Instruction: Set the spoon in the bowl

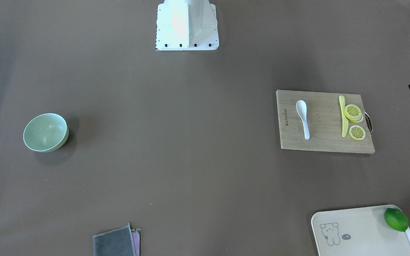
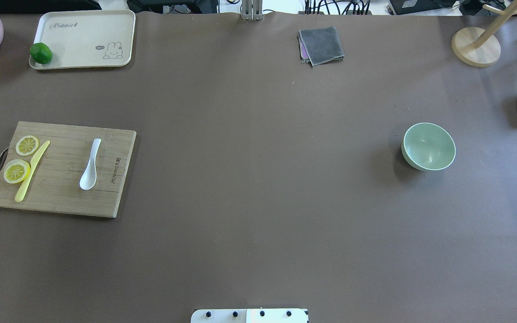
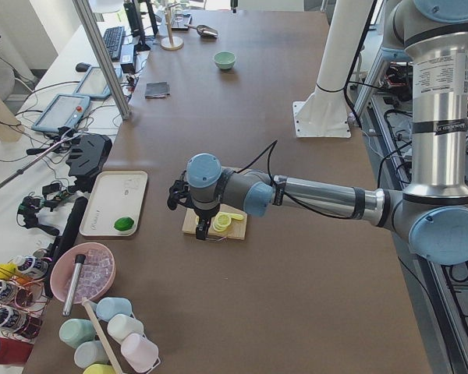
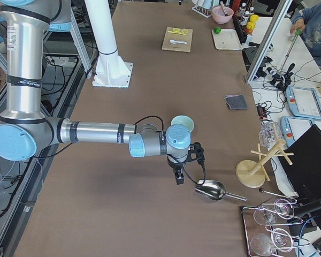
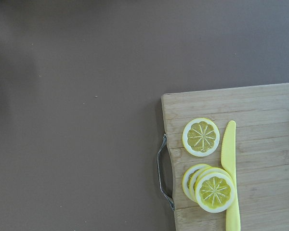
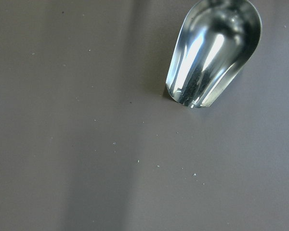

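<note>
At the left of the overhead view, my spoon [image 2: 89, 165] lies flat on the wooden board [image 2: 61, 193]. It is glossy white, and its short thick handle is free for pinching. The bowl [image 2: 407, 157], smooth mint and deep-sided, stands upright far right, apparently empty. My left gripper [image 3: 201, 232] hangs near the lemon slices [image 5: 201, 137] and my right gripper [image 4: 177, 176] near a shiny metal scoop [image 6: 212, 53]. I cannot tell how wide either is.

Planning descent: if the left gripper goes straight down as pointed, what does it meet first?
Likely the bare table beside the handle end of the cutting board, not the spoon; depth is unclear.
</note>
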Available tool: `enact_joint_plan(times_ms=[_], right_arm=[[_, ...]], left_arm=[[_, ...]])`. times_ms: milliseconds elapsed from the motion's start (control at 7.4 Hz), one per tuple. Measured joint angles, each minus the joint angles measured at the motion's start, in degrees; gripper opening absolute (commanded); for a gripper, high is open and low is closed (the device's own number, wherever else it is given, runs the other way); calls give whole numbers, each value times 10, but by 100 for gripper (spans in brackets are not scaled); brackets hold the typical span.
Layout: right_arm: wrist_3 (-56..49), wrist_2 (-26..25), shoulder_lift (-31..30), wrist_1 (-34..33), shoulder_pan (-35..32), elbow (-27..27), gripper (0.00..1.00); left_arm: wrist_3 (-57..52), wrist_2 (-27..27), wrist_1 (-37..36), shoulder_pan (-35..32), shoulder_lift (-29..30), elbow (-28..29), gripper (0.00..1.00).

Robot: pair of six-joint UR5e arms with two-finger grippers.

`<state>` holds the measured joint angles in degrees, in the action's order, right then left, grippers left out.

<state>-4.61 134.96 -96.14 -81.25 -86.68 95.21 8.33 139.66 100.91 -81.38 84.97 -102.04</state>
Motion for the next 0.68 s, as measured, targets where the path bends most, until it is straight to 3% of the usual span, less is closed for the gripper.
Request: enact_joint_plan(times_ms=[676], right_arm=[[0, 1, 3, 0, 2, -2, 100]], left_arm=[[1, 3, -3, -11, -30, 0, 98]])
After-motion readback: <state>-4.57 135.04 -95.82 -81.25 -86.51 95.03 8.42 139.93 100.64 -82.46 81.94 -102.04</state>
